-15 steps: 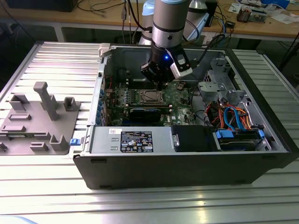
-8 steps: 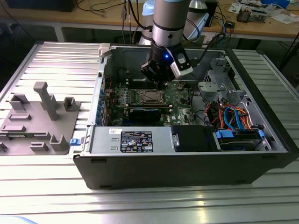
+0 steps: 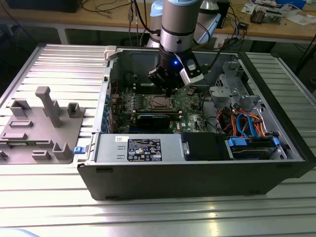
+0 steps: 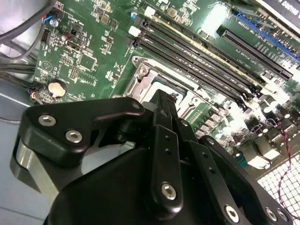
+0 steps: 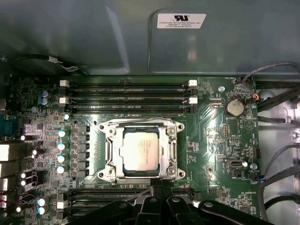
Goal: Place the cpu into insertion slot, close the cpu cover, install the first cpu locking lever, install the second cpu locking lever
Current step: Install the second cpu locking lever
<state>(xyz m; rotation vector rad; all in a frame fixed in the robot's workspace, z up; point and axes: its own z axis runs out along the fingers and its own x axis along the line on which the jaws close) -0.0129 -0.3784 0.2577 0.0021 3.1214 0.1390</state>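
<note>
Already seated: cpu (image 5: pixel 140 151) lies in insertion slot (image 5: pixel 108 154), cpu cover (image 5: pixel 171 152) flat around it. Gripper (image 5: pixel 157 190) hovers just beside the socket edge, fingers together, holding nothing.

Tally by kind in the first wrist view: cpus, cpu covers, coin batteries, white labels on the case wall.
cpu: 1
cpu cover: 1
coin battery: 1
white label: 1
Total: 4
</note>
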